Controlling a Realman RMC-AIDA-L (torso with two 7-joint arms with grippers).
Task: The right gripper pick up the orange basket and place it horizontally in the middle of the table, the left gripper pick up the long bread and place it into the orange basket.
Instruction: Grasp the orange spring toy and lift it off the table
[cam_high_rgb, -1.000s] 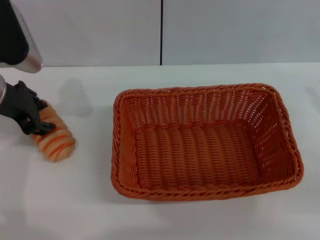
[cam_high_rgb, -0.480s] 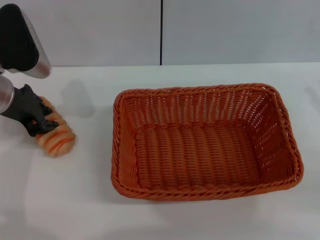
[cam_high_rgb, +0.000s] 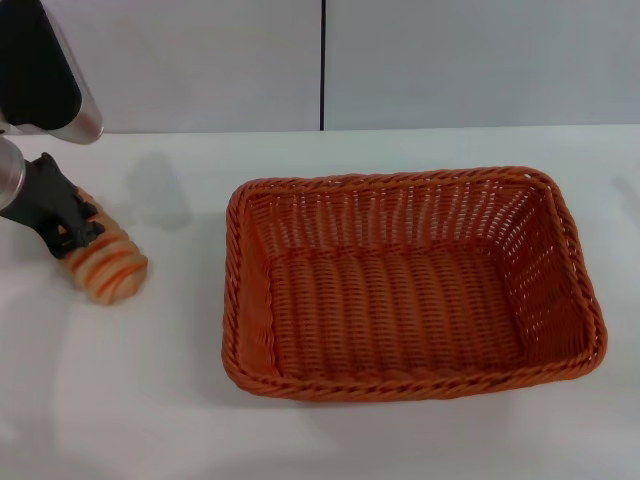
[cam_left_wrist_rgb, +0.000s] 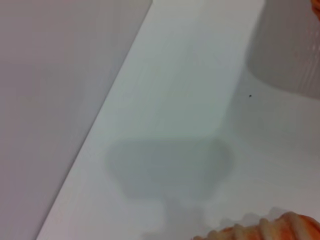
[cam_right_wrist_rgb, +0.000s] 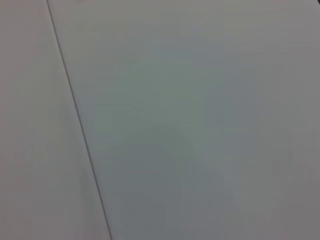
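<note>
The orange basket (cam_high_rgb: 410, 285) sits on the table (cam_high_rgb: 150, 400), its long side running left to right and its near rim closest to the robot. It lies in the middle and right part of the tabletop, upright, with its open-weave sides sloping outward and nothing inside it.

Well to the left of the basket, a little farther back than its near rim, the long bread (cam_high_rgb: 103, 262) lies on the white surface, angled so that its rounded near end points toward the robot and slightly right. The left gripper (cam_high_rgb: 72, 232) is at the bread's far-left end — its black fingers (cam_high_rgb: 80, 233) lie across the top of the loaf there, touching it, and are nearly shut. The striped near half of the bread sticks out free of the claw, toward the near right. Whether the loaf rests on the table or is just raised off it cannot be told.

In the left wrist view only a strip of the bread's ridged crust (cam_left_wrist_rgb: 265, 229) shows at the picture's edge, with a soft shadow on the table beside it.

Farther back, the silver-and-black arm (cam_high_rgb: 45, 80) rises from the claw toward the far left corner. The right gripper is out of sight — its wrist view shows only a plain pale surface crossed by one thin dark line
</note>
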